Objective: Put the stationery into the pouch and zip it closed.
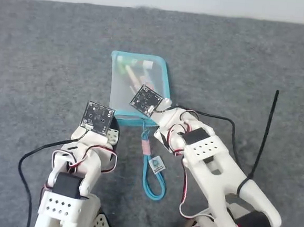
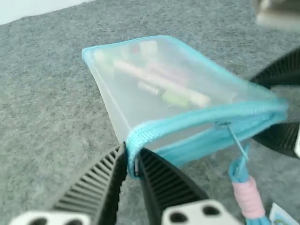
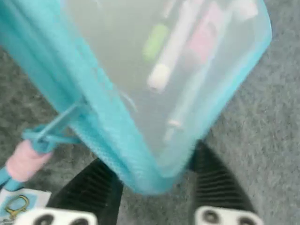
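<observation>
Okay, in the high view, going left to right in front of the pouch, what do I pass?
left arm → strap → right arm → black cable

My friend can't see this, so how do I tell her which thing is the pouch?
Look at the middle of the grey mat. The pouch lies there, the left gripper pinching one corner. It is the see-through bag with a turquoise edge and pens inside, unlike the thin blue strap loop.
</observation>
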Robot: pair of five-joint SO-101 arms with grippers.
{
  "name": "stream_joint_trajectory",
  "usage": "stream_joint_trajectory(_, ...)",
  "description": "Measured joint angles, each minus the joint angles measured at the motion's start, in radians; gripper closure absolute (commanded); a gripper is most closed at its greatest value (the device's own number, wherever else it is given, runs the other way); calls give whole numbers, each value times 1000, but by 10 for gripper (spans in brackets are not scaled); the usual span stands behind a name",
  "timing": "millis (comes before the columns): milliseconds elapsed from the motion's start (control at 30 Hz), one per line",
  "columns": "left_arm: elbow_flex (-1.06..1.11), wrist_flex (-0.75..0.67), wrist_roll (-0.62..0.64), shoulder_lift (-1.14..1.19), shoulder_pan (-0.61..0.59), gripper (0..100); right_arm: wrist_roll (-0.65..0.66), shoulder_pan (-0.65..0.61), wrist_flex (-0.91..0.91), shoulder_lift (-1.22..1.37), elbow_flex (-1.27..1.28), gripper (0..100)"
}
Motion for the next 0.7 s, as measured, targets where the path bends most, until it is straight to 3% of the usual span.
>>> stream_joint_trajectory(133,0,0,0,0,-2,988,-106,23,5,0,0,993)
stream_joint_trajectory(400,-2,0,0,0,-3,935,-215,31,233,-28,-75,992)
stream_joint_trajectory(700,-21,8,0,0,-2,900,-324,32,356,-132,-86,992)
